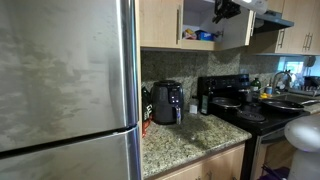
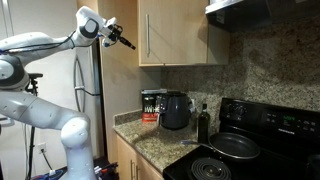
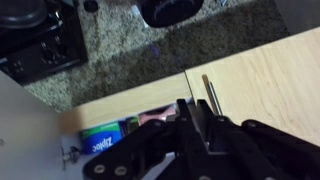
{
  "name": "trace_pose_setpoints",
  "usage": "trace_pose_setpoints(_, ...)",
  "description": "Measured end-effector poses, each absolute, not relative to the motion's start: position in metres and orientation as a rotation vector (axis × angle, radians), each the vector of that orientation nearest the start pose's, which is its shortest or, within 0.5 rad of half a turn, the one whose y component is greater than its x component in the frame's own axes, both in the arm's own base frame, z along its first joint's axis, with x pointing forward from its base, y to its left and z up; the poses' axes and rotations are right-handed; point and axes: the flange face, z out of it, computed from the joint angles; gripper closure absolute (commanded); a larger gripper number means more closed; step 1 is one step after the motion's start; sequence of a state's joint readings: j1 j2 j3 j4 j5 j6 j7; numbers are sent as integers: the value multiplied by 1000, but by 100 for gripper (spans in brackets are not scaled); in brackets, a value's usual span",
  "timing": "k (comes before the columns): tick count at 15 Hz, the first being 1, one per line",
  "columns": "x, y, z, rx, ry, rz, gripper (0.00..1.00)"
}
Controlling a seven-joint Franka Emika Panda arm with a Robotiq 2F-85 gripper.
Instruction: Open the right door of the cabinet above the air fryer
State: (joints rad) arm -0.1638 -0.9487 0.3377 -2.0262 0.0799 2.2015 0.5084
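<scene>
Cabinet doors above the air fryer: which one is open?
The right-hand door, angled outward beside the gripper, exposing a blue box on the shelf. The left-hand door sits flush and shut.

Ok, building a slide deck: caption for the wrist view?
Gripper beside the cabinet door's handle, air fryer on the granite counter below.
</scene>
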Motion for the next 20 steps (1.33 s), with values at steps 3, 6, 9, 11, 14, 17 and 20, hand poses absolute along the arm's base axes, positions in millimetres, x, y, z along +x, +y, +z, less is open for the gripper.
trace_pose_setpoints(3, 283, 139, 886, -2501, 261, -1796, 96)
trace_pose_setpoints(6, 319, 106, 918, -2464, 198, -2023, 96)
trace_pose_setpoints(9, 320, 77, 945, -2479, 237, -2216, 96)
trace_pose_setpoints(11, 302, 66, 961, -2500, 300, -2321, 96)
trace_pose_setpoints(14, 260, 53, 974, -2558, 484, -2380, 96)
trace_pose_setpoints(17, 210, 19, 969, -2624, 746, -2317, 96)
trace_pose_setpoints(20, 165, -30, 950, -2643, 995, -2215, 96)
